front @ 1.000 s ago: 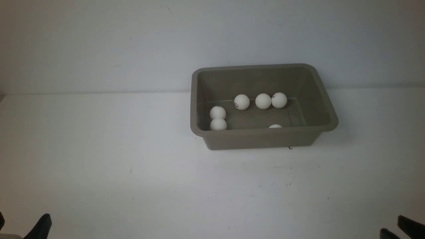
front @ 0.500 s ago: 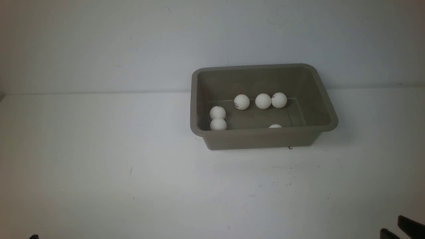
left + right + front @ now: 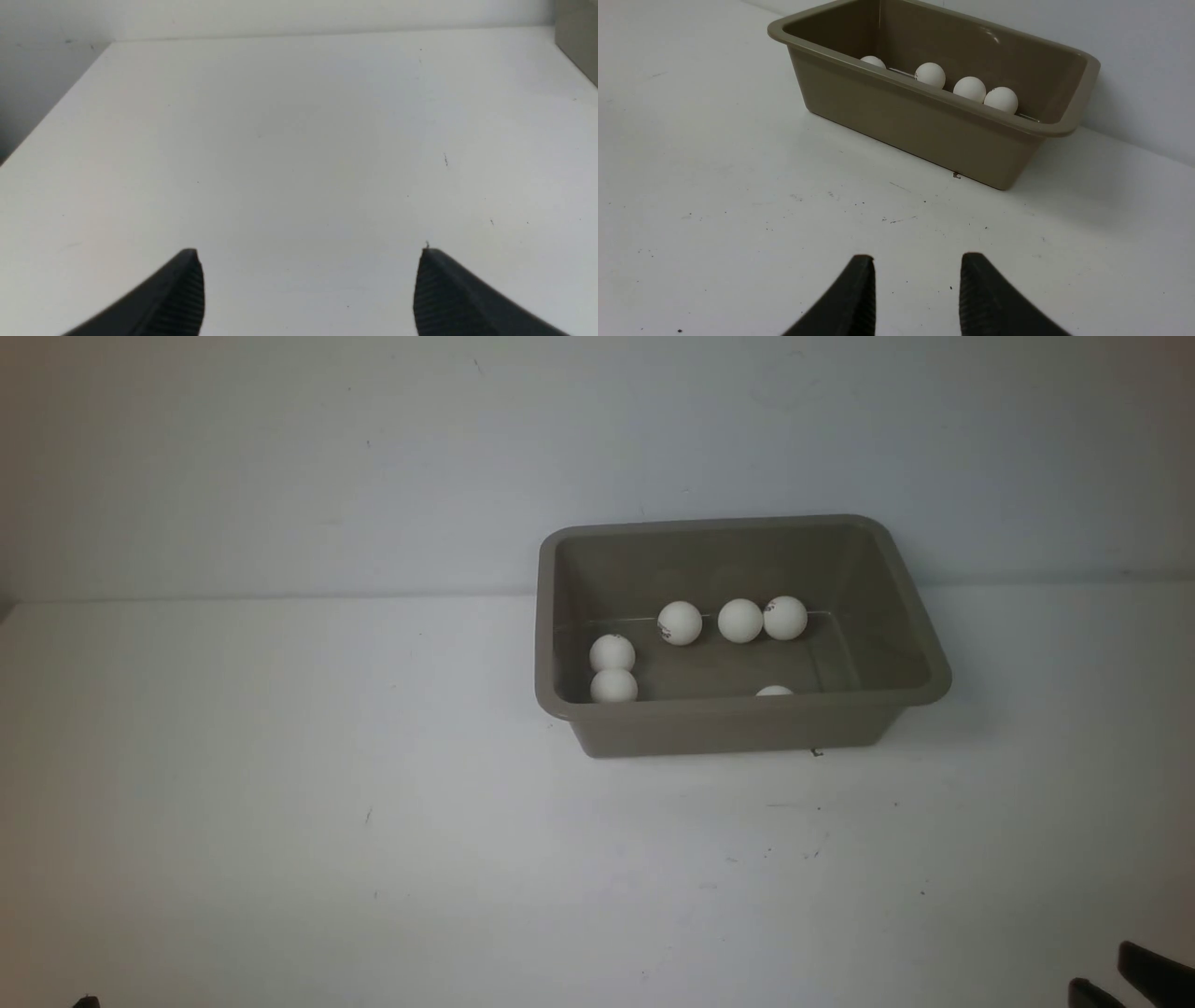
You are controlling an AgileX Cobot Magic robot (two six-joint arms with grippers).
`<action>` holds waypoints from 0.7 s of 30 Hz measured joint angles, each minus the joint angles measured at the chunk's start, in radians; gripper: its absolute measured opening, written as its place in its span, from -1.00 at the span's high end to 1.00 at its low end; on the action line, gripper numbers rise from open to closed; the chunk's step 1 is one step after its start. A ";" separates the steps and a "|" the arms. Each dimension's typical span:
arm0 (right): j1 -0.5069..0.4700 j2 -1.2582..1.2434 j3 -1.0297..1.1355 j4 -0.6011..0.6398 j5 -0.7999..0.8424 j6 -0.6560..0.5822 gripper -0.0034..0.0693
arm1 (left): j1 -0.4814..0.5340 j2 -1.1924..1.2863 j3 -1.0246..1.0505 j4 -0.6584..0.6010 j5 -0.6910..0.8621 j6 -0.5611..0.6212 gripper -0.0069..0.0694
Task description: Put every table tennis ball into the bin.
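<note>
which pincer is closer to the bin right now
Right. The right pincer sits at the near right table edge, facing the bin across bare table. The left pincer is at the near left table edge, farther away.

white tabletop (image 3: 373, 784), faintly scuffed; plain pale wall (image 3: 280, 457) behind; soft even light.

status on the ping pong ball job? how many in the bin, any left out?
Done: six table tennis balls sit in the bin, one just peeking over the near wall. In hand: nothing. The left gripper is open and empty, the right gripper holds nothing, its jaws a narrow gap apart; both are low over bare table, away from the bin. Left: no ball shows outside the bin in any view, so it looks complete.
</note>
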 joint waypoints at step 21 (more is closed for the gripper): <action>0.000 0.000 0.000 0.000 0.000 0.000 0.24 | 0.000 0.000 0.000 -0.001 0.000 0.009 -0.61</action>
